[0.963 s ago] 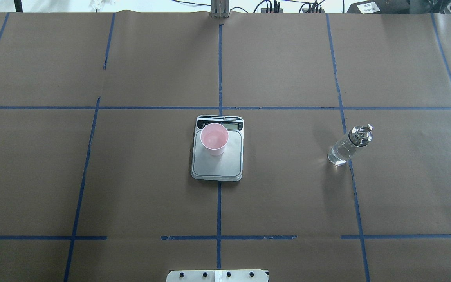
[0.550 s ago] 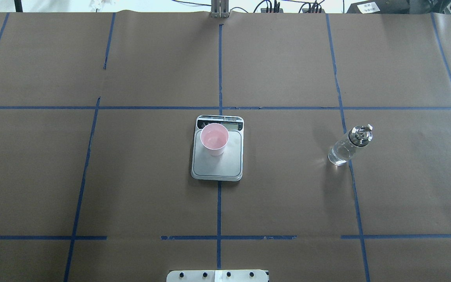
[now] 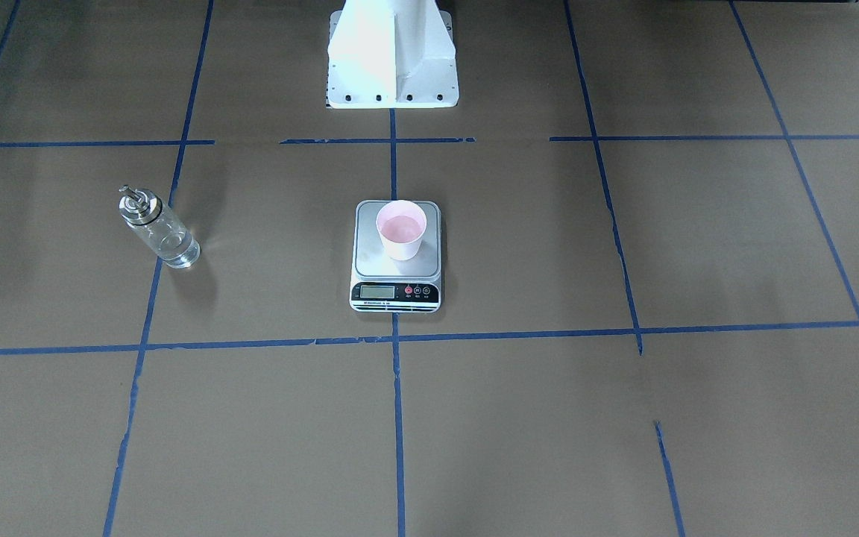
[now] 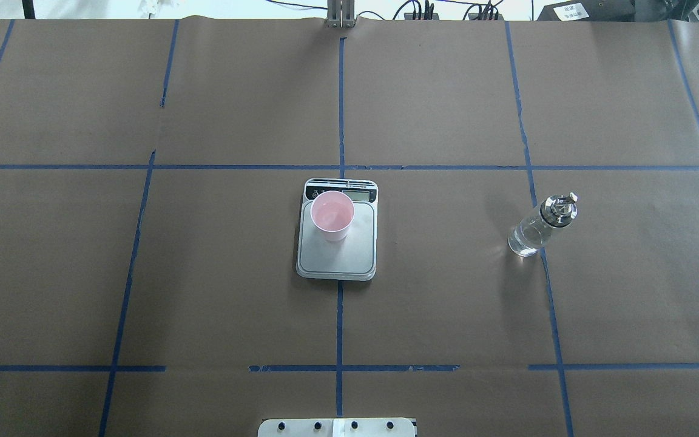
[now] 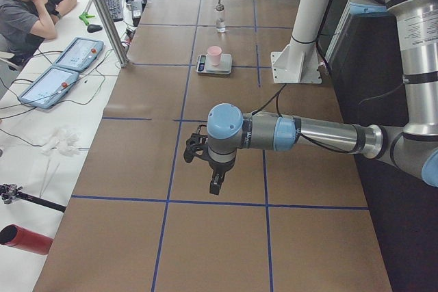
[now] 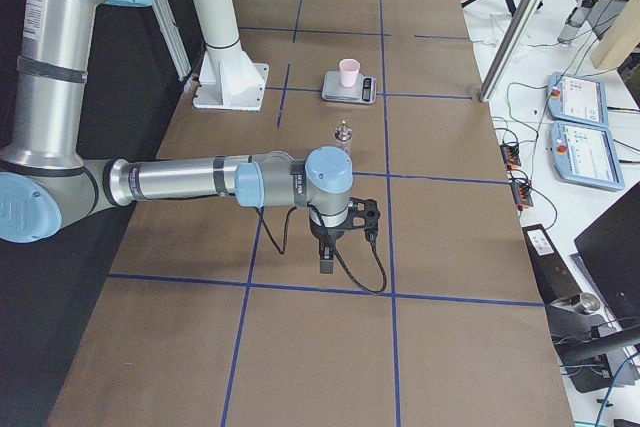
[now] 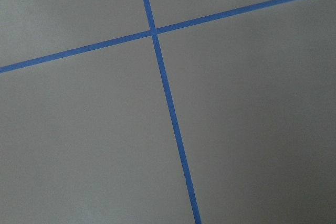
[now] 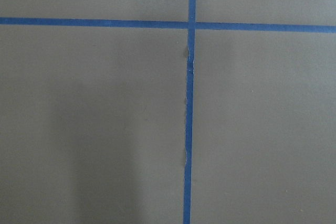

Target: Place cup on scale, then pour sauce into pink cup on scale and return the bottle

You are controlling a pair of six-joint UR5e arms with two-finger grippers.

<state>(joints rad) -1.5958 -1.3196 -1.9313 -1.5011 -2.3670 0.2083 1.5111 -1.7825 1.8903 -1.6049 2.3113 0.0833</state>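
- Table cover [image 4: 446, 303]: matt brown paper, slightly creased at the seams.
- Tape [image 4: 339, 321]: blue, matt, edges torn in spots.
- Scale [image 4: 337, 258]: satin silver-grey platform, glossy black front strip.
- Cup [image 4: 332, 215]: matt pale pink.
- Bottle [image 4: 528, 237]: clear glossy glass; cap [image 4: 559, 208] shiny metal.

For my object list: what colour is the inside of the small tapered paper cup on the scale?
Pink; the small paper cup shows best in the exterior front-facing view.

Silver tube arms [image 5: 321, 136] with pale blue joint caps [image 5: 225, 122], black cables [image 6: 360, 283], white bolted pedestal [image 3: 392, 52].
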